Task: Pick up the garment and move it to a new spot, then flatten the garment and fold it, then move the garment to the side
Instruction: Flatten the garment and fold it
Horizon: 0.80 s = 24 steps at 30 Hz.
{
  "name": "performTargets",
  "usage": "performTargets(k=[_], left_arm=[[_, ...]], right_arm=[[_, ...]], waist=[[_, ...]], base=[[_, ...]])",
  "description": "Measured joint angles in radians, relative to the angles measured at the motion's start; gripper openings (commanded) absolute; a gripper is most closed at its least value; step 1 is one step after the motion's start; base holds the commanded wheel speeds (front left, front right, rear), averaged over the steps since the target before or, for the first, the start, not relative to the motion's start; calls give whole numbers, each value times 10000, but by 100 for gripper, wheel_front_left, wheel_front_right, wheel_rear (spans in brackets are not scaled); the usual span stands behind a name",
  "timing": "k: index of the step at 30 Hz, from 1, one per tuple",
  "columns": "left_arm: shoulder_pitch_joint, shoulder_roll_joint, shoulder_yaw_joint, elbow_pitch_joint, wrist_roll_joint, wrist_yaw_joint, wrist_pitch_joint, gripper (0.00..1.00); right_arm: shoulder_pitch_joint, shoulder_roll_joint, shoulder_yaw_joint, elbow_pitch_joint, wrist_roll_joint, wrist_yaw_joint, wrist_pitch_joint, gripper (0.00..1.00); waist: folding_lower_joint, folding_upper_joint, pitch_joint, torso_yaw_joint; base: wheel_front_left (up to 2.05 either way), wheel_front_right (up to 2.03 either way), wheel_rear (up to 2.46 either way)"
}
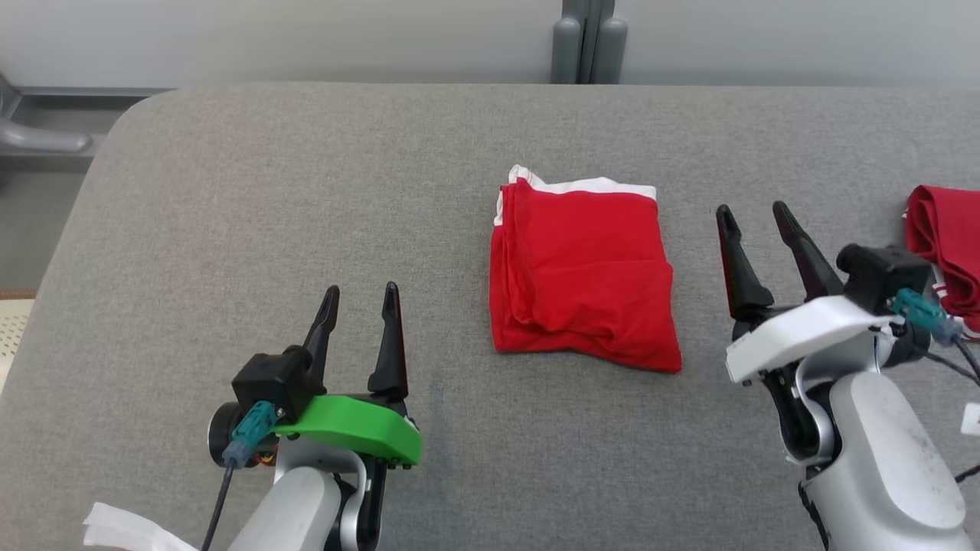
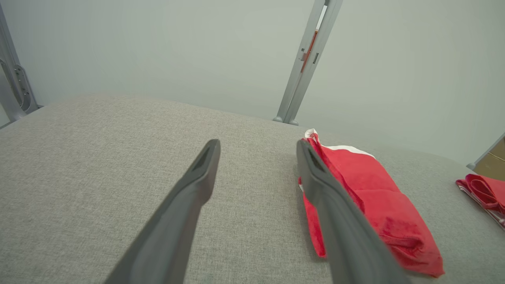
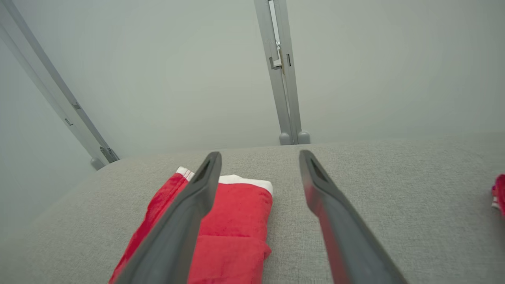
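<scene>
Garment (image 1: 582, 272): red with a white band, folded into a rough square, lying mid-counter (band toward the far edge).
Counter (image 1: 253, 199): grey fabric top.
Right gripper (image 1: 752, 208): fingers spread, empty, just beside the garment's right side.
Left gripper (image 1: 361, 289): fingers spread, empty, toward the near edge, apart from the garment.
Second red cloth (image 1: 945, 245): at the right edge.

Lab test booth: grey padded table (image 1: 230, 191), pale partition panels (image 1: 344, 38)

No writing, label, brand, number or sign can be read anywhere in these views
</scene>
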<state>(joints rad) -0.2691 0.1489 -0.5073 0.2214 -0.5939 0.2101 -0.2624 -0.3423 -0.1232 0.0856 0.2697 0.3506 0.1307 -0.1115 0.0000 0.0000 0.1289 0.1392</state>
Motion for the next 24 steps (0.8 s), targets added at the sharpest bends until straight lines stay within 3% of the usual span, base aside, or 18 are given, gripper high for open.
performTargets(k=[9,24], left_arm=[[769,-134,416,330,834,-221,0,100],[1830,-150,1206,456,1530,-458,0,100]], right_arm=[[1965,660,-1057,-1047,-978,0,-573,100],[3181,729,-855,-1463,-594,0,-621,100]], waist=[[0,0,-780,-355],[0,0,-1485,-638]], base=[[0,0,0],[0,0,0]])
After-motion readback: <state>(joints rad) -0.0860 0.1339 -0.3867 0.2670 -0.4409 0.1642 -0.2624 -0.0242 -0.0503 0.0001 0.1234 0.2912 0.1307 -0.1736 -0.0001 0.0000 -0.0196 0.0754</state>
